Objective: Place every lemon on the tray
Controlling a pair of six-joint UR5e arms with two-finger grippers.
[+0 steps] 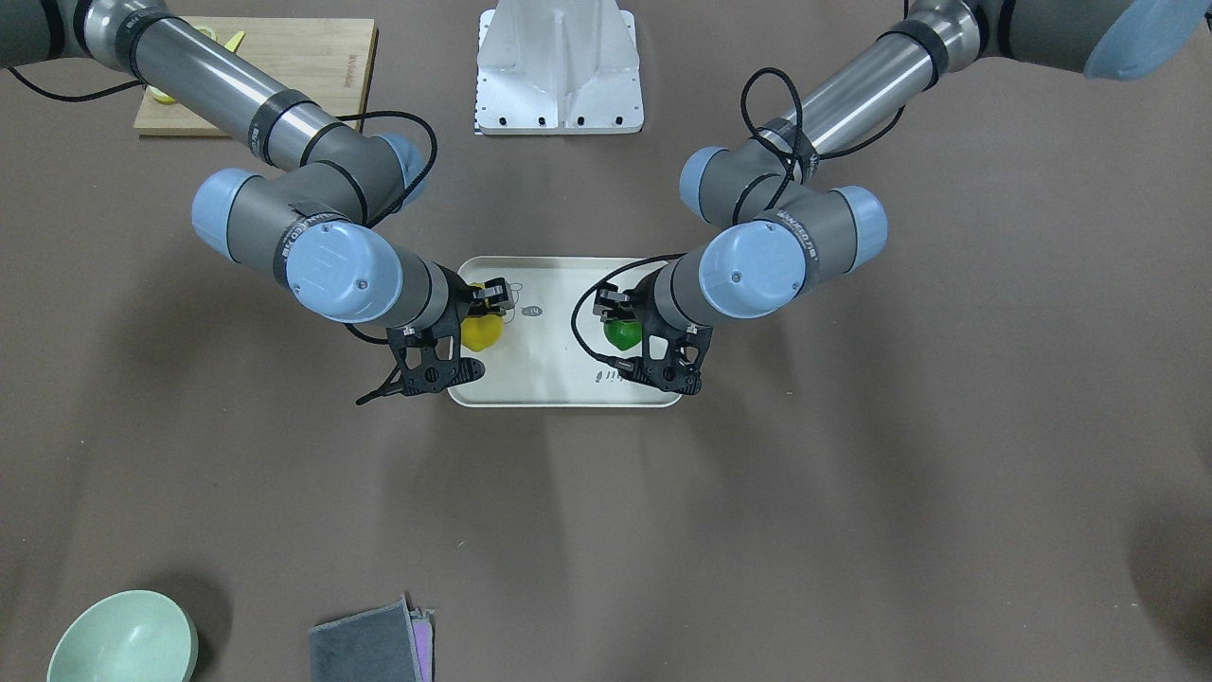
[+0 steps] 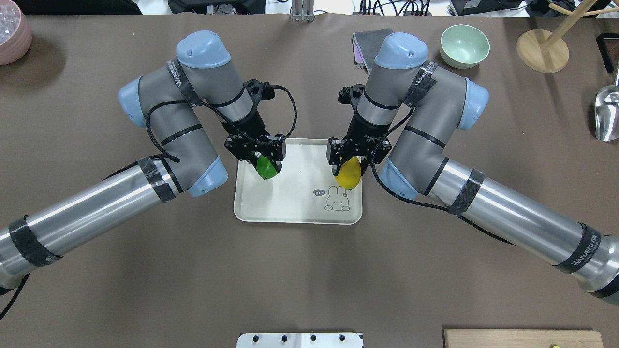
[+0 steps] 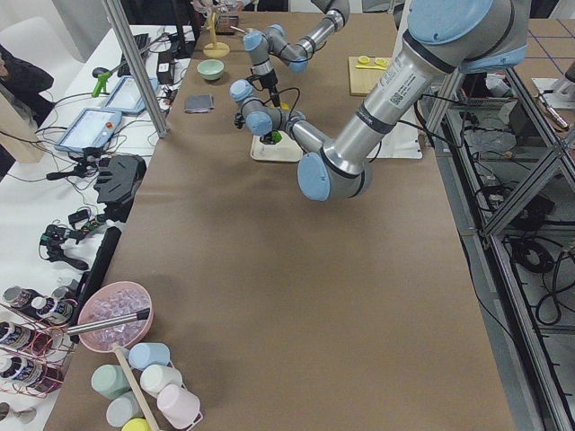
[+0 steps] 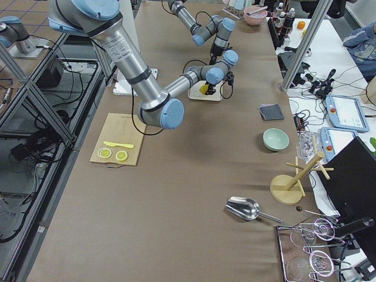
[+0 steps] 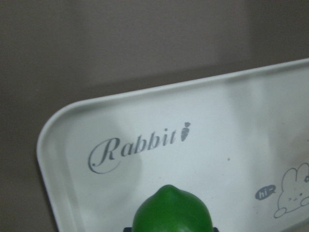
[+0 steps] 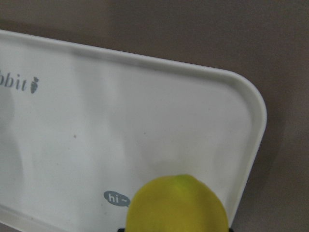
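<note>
The cream-white tray (image 2: 297, 198) with the "Rabbit" script lies at the table's middle. My left gripper (image 2: 264, 162) is shut on the green lemon (image 2: 267, 168) and holds it over the tray's left part. My right gripper (image 2: 349, 165) is shut on the yellow lemon (image 2: 349, 176) over the tray's right part. In the front-facing view the green lemon (image 1: 622, 333) is on the right and the yellow lemon (image 1: 481, 332) on the left of the tray (image 1: 549, 355). The wrist views show the green lemon (image 5: 172, 210) and the yellow lemon (image 6: 176, 205) above the tray (image 5: 217, 125).
A wooden cutting board (image 1: 312, 57) with lemon slices lies near the robot's right side. A green bowl (image 2: 464, 46), a grey cloth (image 2: 367, 41), a wooden stand (image 2: 541, 43) and a metal scoop (image 2: 607, 111) stand at the far right. A pink bowl (image 2: 12, 31) is far left.
</note>
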